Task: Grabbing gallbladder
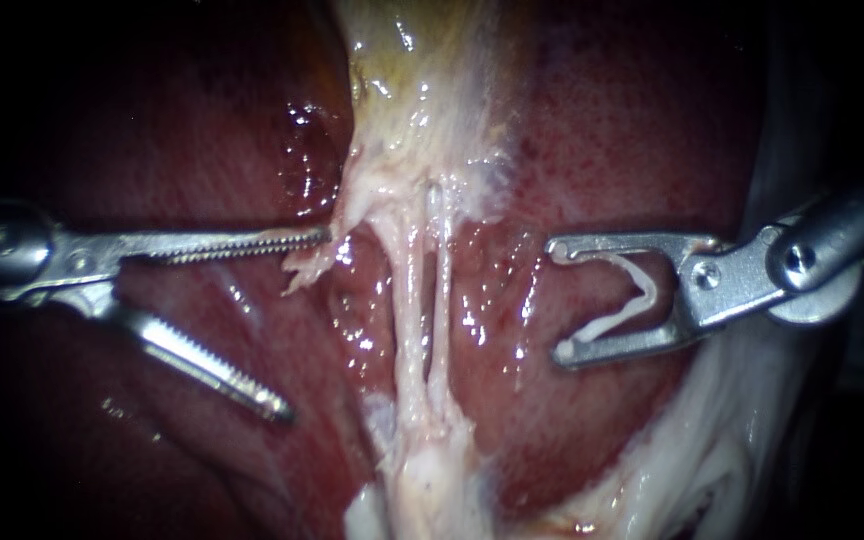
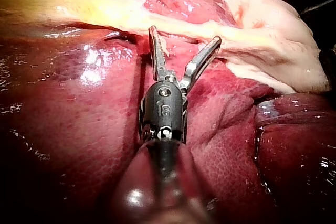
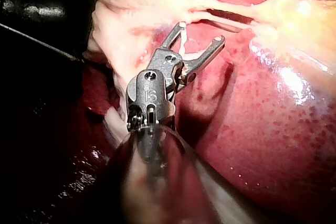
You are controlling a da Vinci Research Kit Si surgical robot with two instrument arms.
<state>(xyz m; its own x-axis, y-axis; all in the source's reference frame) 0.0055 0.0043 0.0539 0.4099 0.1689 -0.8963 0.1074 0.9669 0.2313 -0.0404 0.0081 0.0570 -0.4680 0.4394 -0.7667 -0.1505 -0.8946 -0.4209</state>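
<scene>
The pale yellowish gallbladder hangs at the top centre over the red liver. Two thin pale tubes run down from it side by side. My left instrument has toothed jaws standing wide open; the upper jaw's tip touches a ragged flap at the gallbladder's lower left edge, and the lower jaw lies over the liver. In the left wrist view the left instrument's jaws gape just before the yellow gallbladder. My right instrument waits right of the tubes, apart from them, with a white clip held between its jaws.
White fatty tissue lies at the lower right, and more pale tissue gathers where the tubes end below. In the right wrist view the right instrument sits over the liver, with whitish tissue beside it.
</scene>
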